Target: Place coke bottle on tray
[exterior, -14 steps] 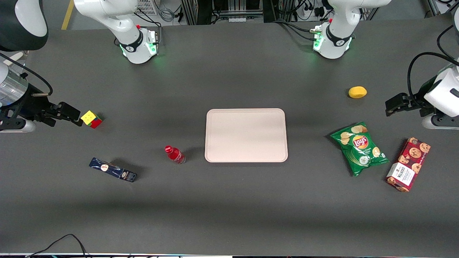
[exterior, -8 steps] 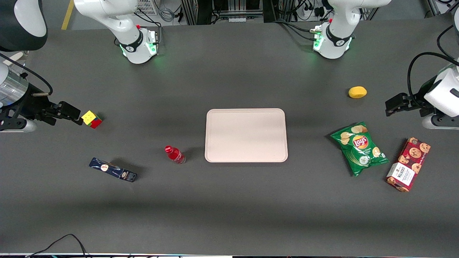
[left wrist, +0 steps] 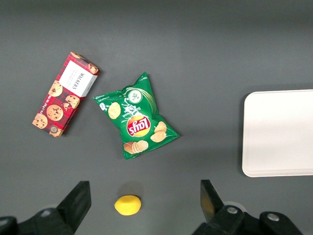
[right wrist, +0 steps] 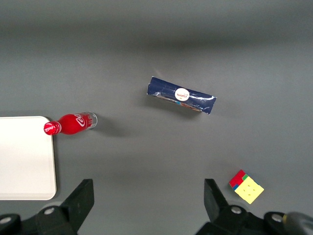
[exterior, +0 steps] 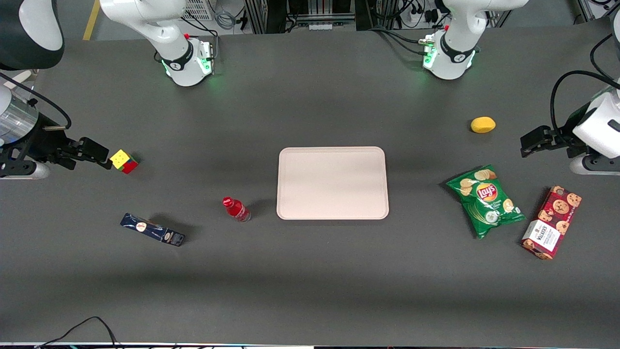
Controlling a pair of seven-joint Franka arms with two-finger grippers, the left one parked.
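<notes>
While the bottle point(exterior: 236, 209) stood upright on the desk point(exterior: 310, 281), the claw point(exterior: 95, 151) hung open and empty, well apart from it at the working arm's end.

Item: red bottle, red cap, clear base; located just beside the tray point(exterior: 332, 182), near the tray corner closest to the front camera, not touching it. Claw: beside the cube point(exterior: 123, 161), farther from the front camera than the bottle; the right wrist view showed both fingers point(right wrist: 216, 198) spread wide. Handling note, as a judgement: reach first, centre the spread fingers over the body below the cap, descend straight, and close gently, since a small upright bottle looked easy to tip. Blue box point(exterior: 152, 230) lay near the path; keep clear.
</notes>
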